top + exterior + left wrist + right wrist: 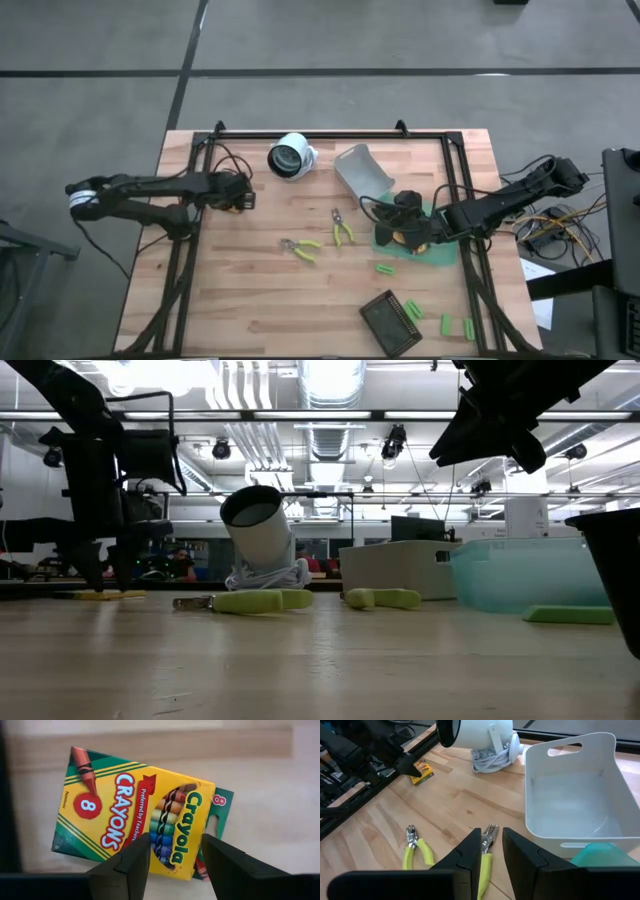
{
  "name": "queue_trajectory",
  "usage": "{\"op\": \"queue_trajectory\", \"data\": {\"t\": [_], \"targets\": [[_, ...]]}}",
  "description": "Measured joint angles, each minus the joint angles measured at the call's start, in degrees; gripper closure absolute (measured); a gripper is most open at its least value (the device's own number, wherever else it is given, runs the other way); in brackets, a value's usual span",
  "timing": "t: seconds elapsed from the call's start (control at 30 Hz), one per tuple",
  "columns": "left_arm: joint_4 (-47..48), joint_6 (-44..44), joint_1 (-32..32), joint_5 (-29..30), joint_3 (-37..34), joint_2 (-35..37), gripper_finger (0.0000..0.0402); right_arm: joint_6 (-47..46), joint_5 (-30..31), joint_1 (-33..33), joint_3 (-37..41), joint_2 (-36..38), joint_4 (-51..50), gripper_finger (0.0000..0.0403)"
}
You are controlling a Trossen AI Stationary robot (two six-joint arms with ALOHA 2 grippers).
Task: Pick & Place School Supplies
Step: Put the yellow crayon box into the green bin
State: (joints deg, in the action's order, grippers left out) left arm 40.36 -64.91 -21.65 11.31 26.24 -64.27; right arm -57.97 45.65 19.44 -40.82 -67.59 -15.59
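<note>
Under the left gripper [172, 857] lies a yellow crayon box [135, 812], flat on the wooden table [240, 290]. The gripper hangs right over the box, and its two dark fingers [127, 867] are apart and not touching it. This box is a short way from the white lamp [290, 156], in the left half of the table.

Two yellow-handled tools [342, 232] lie just in front of the lamp, side by side with a gap between them. The right gripper [492, 852] is up in the air past them, over the green bin [425, 245]. Its fingers have only a thin gap between them and hold nothing. A white bin [362, 172] sits next to the lamp. Little green blocks [386, 268] and a dark tray [390, 320] are farther from the lamp, near the front edge.
</note>
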Motion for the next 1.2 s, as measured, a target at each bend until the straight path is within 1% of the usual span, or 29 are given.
{"op": "queue_trajectory", "data": {"t": [0.1,0.23,0.33,0.4,0.67,0.9,1.07,1.2], "targets": [[-0.64,2.66,0.11,-3.65,-0.02,-0.02,0.0220,0.16,0.04,0.00,0.00,0.00,-0.03,0.0330],[-1.68,8.94,0.54,-9.21,-0.02,-0.02,0.0220,1.54,1.01,0.04,0.00,0.00,-0.03,0.0328],[-2.49,13.19,1.46,-11.79,-0.07,-0.07,0.0220,2.98,1.07,0.04,0.00,0.00,-0.03,0.0326],[-3.75,14.26,2.41,-12.96,-0.11,-0.07,0.0220,3.38,1.05,0.04,0.00,0.00,-0.03,0.0326],[-9.65,14.32,8.56,-13.55,-0.26,-0.09,0.0220,3.60,1.05,0.00,0.02,0.00,-0.03,0.0335],[-14.53,13.80,14.61,-13.34,-0.29,-0.16,0.0220,4.22,1.05,0.00,0.03,0.00,-0.03,0.0329],[-15.13,13.47,19.03,-13.35,-0.35,-0.18,0.0220,4.15,1.03,0.00,0.04,0.00,-0.01,0.0325],[-15.51,13.43,23.33,-13.38,-0.36,-0.18,0.0220,4.13,1.03,0.00,0.07,0.00,-0.01,0.0331]]}}
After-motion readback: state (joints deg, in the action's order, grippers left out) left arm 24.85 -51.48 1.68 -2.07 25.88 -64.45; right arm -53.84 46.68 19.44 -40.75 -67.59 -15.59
